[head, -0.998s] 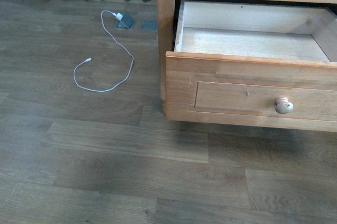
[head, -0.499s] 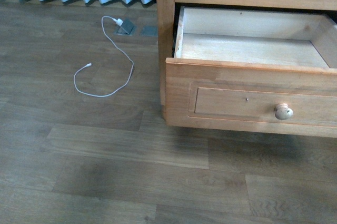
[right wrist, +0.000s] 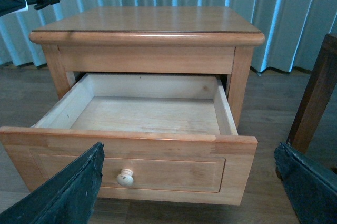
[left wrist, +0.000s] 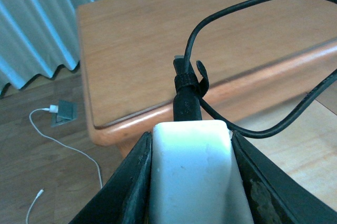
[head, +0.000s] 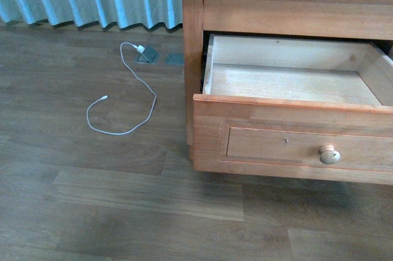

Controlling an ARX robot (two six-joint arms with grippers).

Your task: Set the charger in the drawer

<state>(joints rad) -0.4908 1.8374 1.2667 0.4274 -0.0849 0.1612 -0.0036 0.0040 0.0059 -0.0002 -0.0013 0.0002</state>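
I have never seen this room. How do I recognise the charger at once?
Find the wooden nightstand with its open drawer. Just above and left of its top, the left gripper holds the charger in the air. It is a white block with a looped black cable, unlike the all-white cable lying on the floor.

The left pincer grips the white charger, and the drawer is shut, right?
No: the drawer stands pulled open, as the front view shows. The left pincer does grip the white charger.
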